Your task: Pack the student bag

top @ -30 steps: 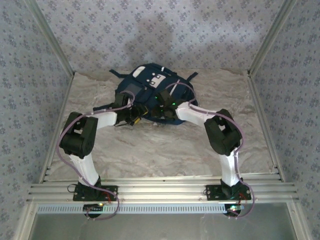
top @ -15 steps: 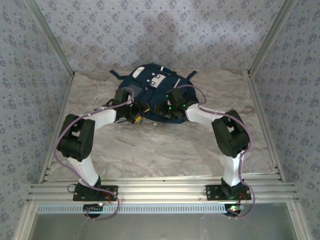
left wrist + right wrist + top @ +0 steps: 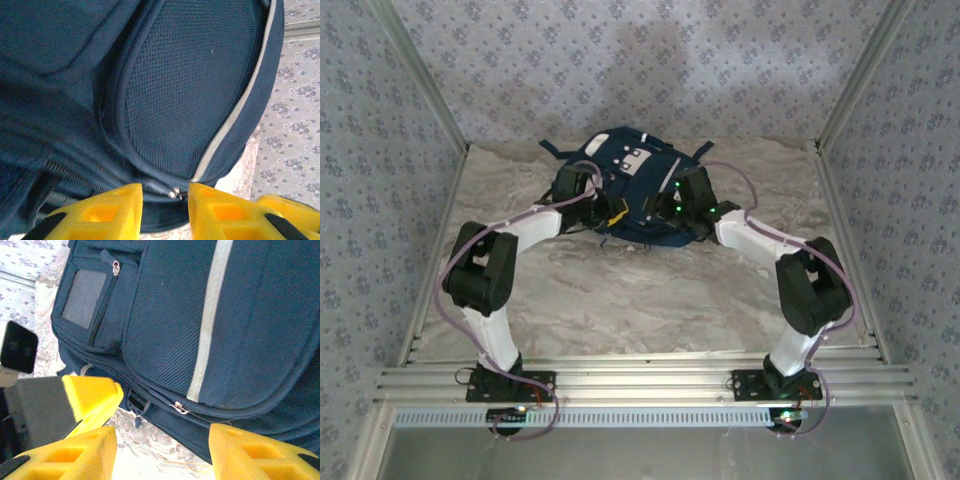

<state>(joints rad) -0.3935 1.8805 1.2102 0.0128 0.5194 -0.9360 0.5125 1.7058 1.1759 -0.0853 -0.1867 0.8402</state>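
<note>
The student bag point(image 3: 625, 190) is a navy-blue fabric backpack lying front face up, with both pairs of fingers at its near edge. Just beyond the left gripper point(image 3: 165, 212), a rounded mesh-textured panel bulges upward, bordered by 1 pale stripe along its right side. A small metal zip puller point(image 3: 173, 192) sits in the gap between that gripper's 2 yellow fingertips, touching neither as far as can be seen. Ahead of the right gripper point(image 3: 162, 450), the same mesh panel carries 1 white stripe, with the same puller above the gap. A pocket with a grey square patch point(image 3: 82, 297) lies to the left.
</note>
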